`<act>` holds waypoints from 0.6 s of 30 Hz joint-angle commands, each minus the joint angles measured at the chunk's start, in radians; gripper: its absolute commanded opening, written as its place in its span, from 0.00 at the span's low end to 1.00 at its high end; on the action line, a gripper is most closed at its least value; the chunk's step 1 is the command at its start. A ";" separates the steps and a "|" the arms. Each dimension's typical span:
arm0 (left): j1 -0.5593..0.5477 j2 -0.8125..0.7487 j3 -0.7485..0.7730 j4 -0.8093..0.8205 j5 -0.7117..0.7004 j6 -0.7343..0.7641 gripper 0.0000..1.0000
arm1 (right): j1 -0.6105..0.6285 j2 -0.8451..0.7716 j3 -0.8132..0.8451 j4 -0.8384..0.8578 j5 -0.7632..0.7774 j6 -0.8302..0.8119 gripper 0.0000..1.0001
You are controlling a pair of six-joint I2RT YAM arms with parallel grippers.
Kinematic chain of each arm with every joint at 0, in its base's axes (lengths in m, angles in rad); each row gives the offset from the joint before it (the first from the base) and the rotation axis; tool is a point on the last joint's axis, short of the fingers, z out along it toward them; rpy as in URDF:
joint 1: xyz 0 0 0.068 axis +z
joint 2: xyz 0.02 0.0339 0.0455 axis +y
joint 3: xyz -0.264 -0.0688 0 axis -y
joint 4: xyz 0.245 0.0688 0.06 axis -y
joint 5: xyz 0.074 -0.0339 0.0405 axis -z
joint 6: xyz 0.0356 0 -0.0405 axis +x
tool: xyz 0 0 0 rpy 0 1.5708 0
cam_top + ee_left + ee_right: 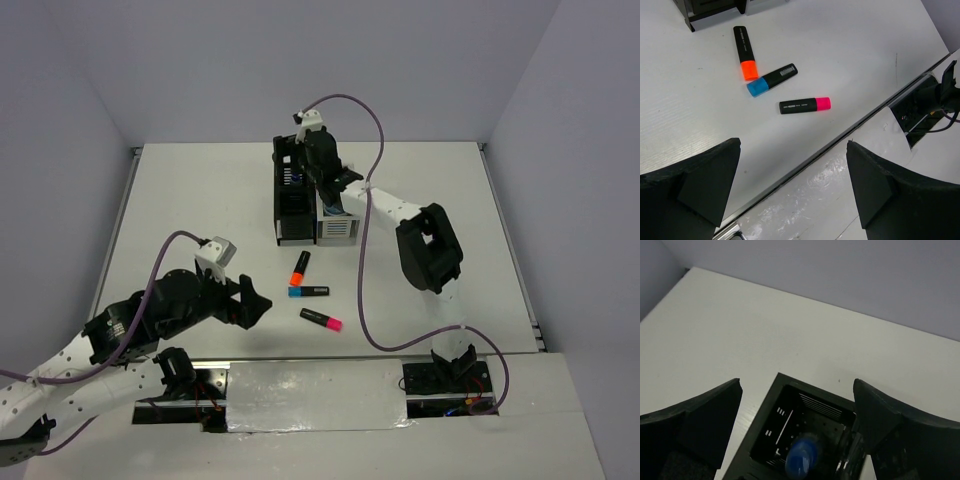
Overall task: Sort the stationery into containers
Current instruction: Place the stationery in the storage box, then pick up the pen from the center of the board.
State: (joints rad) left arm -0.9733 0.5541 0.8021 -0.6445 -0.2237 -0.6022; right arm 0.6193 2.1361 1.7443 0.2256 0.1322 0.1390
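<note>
Three short black highlighters lie on the white table: an orange-ended one (300,267) (745,52), a blue-ended one (308,292) (772,80) and a pink-ended one (321,320) (805,105). My left gripper (258,303) (792,185) hovers open just left of them, above the table's near edge, holding nothing. The black container (288,215) (767,405) and the white container (338,230) stand side by side at the back. My right gripper (308,168) (797,405) is open over the black one's rear compartment. A blue-capped bottle (802,457) shows blurred inside that compartment, free of the fingers.
A purple cable (375,290) loops over the table right of the highlighters. The right arm's black elbow (430,250) hangs over the table's right half. A silver plate (315,395) and the arm bases line the near edge.
</note>
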 commanded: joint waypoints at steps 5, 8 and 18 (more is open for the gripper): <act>-0.005 0.056 -0.003 0.016 -0.104 -0.080 0.99 | 0.010 -0.171 -0.061 0.052 -0.008 0.002 1.00; -0.004 0.172 -0.072 0.115 -0.137 -0.131 0.99 | 0.011 -0.332 -0.138 -0.024 0.041 0.049 1.00; -0.002 0.620 -0.058 0.448 0.075 0.056 0.91 | 0.010 -0.904 -0.392 -0.558 -0.089 0.192 1.00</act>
State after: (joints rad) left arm -0.9722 1.1038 0.6769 -0.3492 -0.2386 -0.6350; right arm 0.6235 1.3296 1.4818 -0.1066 0.1364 0.2802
